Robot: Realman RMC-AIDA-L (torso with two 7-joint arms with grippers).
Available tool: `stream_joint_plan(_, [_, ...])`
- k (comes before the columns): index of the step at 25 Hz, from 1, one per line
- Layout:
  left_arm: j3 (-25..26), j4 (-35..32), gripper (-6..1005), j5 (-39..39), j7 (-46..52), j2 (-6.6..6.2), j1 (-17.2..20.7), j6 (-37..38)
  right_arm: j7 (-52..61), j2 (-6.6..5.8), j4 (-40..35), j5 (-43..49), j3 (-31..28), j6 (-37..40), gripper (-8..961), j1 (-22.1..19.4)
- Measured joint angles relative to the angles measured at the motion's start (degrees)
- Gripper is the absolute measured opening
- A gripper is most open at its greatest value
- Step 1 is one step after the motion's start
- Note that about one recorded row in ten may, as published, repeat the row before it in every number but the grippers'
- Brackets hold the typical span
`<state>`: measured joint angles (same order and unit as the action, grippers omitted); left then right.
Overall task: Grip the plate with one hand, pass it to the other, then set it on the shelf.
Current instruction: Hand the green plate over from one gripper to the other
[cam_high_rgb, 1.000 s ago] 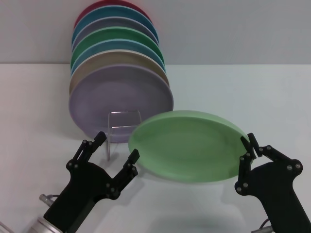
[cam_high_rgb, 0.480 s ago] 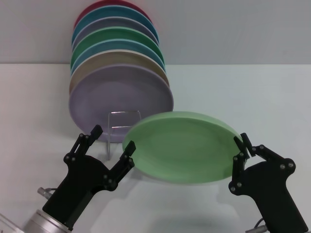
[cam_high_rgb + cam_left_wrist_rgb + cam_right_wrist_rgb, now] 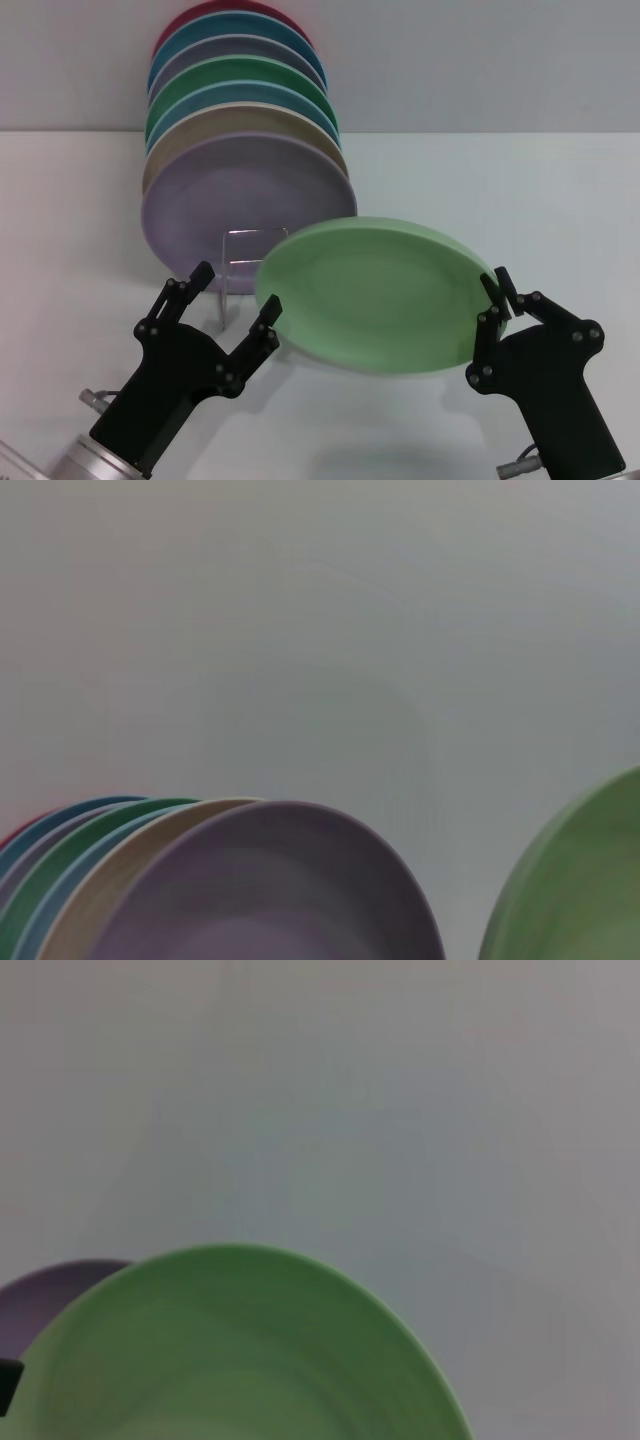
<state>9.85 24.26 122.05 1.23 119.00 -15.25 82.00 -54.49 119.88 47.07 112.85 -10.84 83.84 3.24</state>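
1. While the round, matte pastel-green plate (image 3: 372, 294) hangs in the air above the white table (image 3: 520, 200), the black right gripper (image 3: 490, 305) pinches its right rim, fingers pressed onto the edge.
2. Plate is tilted, face up and toward the camera, just in front of the thin silver wire shelf (image 3: 245, 262) and covering part of that rack's front loop.
3. Black left gripper (image 3: 232, 302) sits at the plate's left rim, fingers spread wide. One fingertip is right at the rim; can't tell if it touches.
4. Behind the loop, a row of upright plates fills the rack: lilac plate (image 3: 240, 200) in front, then a tan plate (image 3: 250, 125), light blue, a darker green plate (image 3: 240, 75), grey-lilac, blue, and red at the back.
5. Left wrist view: stacked plate rims with the lilac one nearest (image 3: 270, 880), pastel-green plate edge off to one side (image 3: 575, 880).
6. Right wrist view: pastel-green plate fills the near field (image 3: 230, 1350), a sliver of lilac plate (image 3: 50, 1295) behind it.
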Motion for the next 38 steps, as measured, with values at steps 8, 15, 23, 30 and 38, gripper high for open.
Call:
stream_joint_plan(8, [0.26,-0.06,783,0.09,0.0,0.0,-0.23,-0.09,-2.75,0.0,3.82,-4.92,3.36,0.65,18,0.17])
stream_joint_plan(15, [0.26,-0.41,760,-0.17,0.0,0.0,-0.58,0.27,-3.68,0.0,5.2,-6.44,4.05,0.76,18,-0.07])
stream_joint_plan(23, [0.13,-0.52,733,0.08,0.0,0.01,-1.31,-0.05,-3.7,0.0,5.22,-6.51,4.18,0.5,19,0.23])
stream_joint_plan(30, [0.09,-0.62,710,0.13,0.0,0.08,-1.96,-0.6,-3.7,-0.06,5.22,-6.51,4.18,0.38,17,0.62])
stream_joint_plan(38, [-0.16,-0.52,495,0.13,0.0,0.09,-2.25,-0.79,-3.45,-0.18,5.22,-6.51,4.75,0.36,18,0.88])
